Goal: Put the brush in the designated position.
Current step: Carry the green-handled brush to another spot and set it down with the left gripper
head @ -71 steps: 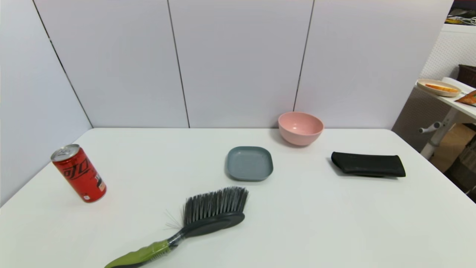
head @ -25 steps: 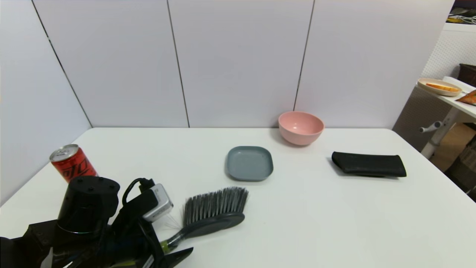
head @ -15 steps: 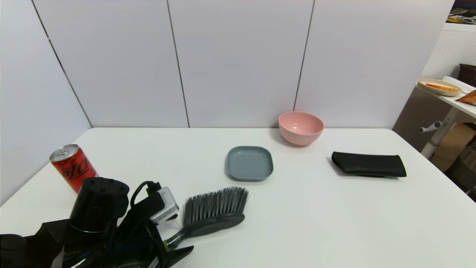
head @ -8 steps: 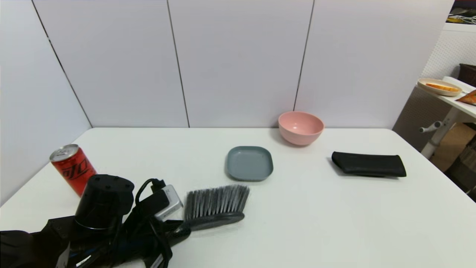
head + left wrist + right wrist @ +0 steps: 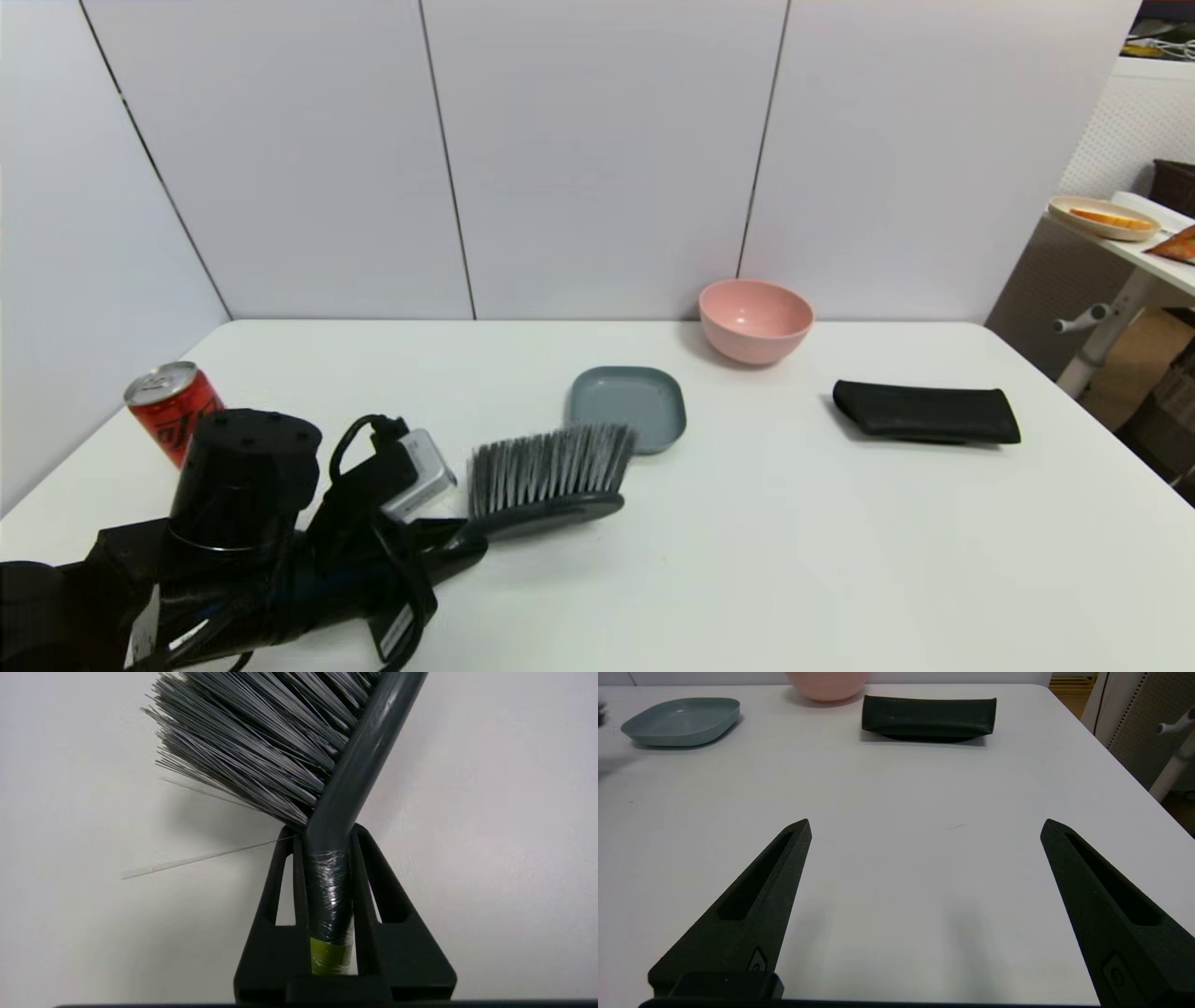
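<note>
The brush [image 5: 551, 467] hangs a little above the table at front left, bristles up and pointing toward the back, its shadow on the table below. My left gripper [image 5: 462, 546] is shut on the neck where the dark head meets the lime-green handle. In the left wrist view both fingers [image 5: 373, 877] clamp the wrapped neck of the brush [image 5: 280, 742], and most of the green handle is hidden behind my left gripper [image 5: 322, 833]. My right gripper [image 5: 924, 823] stands open low over the table's right front, out of the head view.
A grey-blue square plate [image 5: 635, 397] lies just behind the bristles. A pink bowl [image 5: 754, 319] stands at the back wall, a flat black pouch [image 5: 924, 413] to the right, a red can [image 5: 173, 406] at far left. A side table [image 5: 1120, 233] stands beyond the right edge.
My left arm came in from the front left and shut on the brush's neck. The brush has since risen off the table and moved back toward the plate.
</note>
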You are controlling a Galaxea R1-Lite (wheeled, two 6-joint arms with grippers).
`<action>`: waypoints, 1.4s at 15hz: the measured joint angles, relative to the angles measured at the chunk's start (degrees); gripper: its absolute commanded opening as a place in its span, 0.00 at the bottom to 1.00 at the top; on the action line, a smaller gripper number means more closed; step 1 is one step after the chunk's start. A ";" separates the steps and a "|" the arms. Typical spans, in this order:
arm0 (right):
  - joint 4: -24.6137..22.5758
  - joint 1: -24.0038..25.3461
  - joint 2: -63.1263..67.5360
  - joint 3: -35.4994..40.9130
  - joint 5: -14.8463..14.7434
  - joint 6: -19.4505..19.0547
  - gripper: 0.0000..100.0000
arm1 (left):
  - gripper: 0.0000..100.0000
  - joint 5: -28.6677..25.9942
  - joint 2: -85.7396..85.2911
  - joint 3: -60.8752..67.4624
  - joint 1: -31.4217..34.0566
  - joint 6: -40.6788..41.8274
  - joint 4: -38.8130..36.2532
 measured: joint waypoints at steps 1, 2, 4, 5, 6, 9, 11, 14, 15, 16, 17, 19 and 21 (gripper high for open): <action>-0.02 0.00 0.00 0.00 0.00 0.00 1.00 | 0.00 -0.01 -0.72 -1.38 0.00 -0.09 -0.04; -0.02 0.00 0.00 0.00 0.00 0.00 1.00 | 0.00 -0.04 -1.38 -3.25 -0.04 -0.22 -0.04; -0.02 0.04 0.00 0.00 0.00 0.02 1.00 | 0.00 -0.04 -2.02 -6.70 -0.67 -1.35 -0.37; -0.05 0.04 0.00 0.00 0.00 0.02 1.00 | 0.00 -0.04 -2.05 -8.35 -1.63 -3.11 -1.19; -0.05 0.01 0.00 0.00 0.00 0.00 1.00 | 0.00 0.10 -1.90 -9.79 -2.90 -5.16 -2.12; -0.02 -0.02 0.00 0.00 0.00 0.00 1.00 | 0.00 0.49 -0.41 -14.03 -6.31 -8.57 -2.86; -0.02 0.00 0.00 0.00 0.00 0.02 1.00 | 0.00 2.58 1.29 -17.07 -8.58 -9.07 -2.67; -0.02 -0.02 0.00 0.00 0.00 0.00 1.00 | 0.00 10.83 4.71 -21.59 -15.10 -15.98 -2.34; -0.05 -0.02 0.00 0.00 0.02 0.05 1.00 | 0.00 14.51 6.22 -23.21 -17.59 -19.30 -1.90; -0.02 -0.02 0.00 0.00 0.02 0.00 1.00 | 0.00 18.70 8.02 -25.14 -19.87 -22.74 -1.22; -0.02 -0.02 0.00 0.00 0.02 0.00 1.00 | 0.00 22.44 9.81 -27.12 -21.61 -25.65 -0.34; -0.02 0.00 0.00 0.00 0.00 0.00 1.00 | 0.00 28.04 13.71 -32.20 -23.98 -30.48 1.71; -0.05 0.00 0.00 0.00 0.00 0.02 1.00 | 0.00 31.12 18.25 -38.58 -25.26 -34.52 4.74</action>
